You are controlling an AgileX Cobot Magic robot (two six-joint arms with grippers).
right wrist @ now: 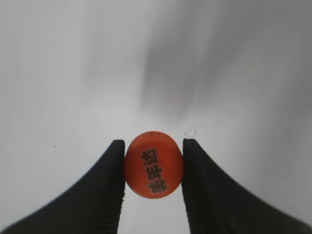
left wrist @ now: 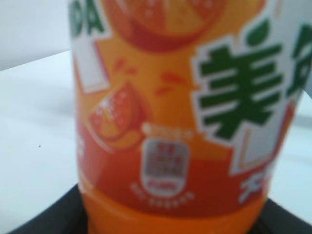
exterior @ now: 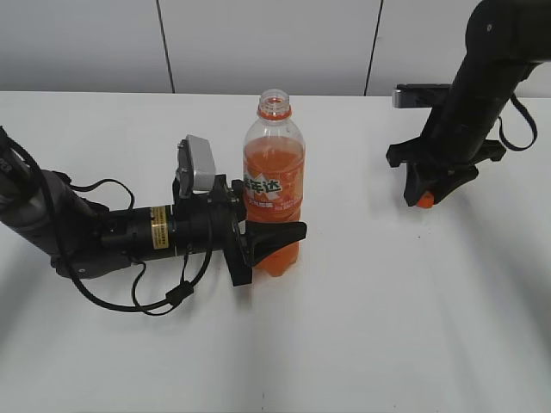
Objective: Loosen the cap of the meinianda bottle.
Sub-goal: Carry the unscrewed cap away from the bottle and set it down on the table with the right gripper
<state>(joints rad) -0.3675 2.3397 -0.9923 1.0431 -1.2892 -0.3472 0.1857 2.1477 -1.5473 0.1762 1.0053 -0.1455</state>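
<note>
The meinianda bottle (exterior: 274, 181) stands upright at the table's middle, its neck open with no cap on it. Its orange-green label fills the left wrist view (left wrist: 175, 112). My left gripper (exterior: 274, 234) is shut on the bottle's lower body, one black finger on each side. The orange cap (right wrist: 153, 164) sits between the fingers of my right gripper (right wrist: 153, 165), which is shut on it just above the white table. In the exterior view the cap (exterior: 424, 200) shows at the tip of the right gripper (exterior: 425, 198), far right of the bottle.
The white table (exterior: 387, 327) stretches around both arms. A grey panelled wall (exterior: 258, 43) runs behind the table's far edge. The left arm's cables (exterior: 129, 297) loop on the table at the left.
</note>
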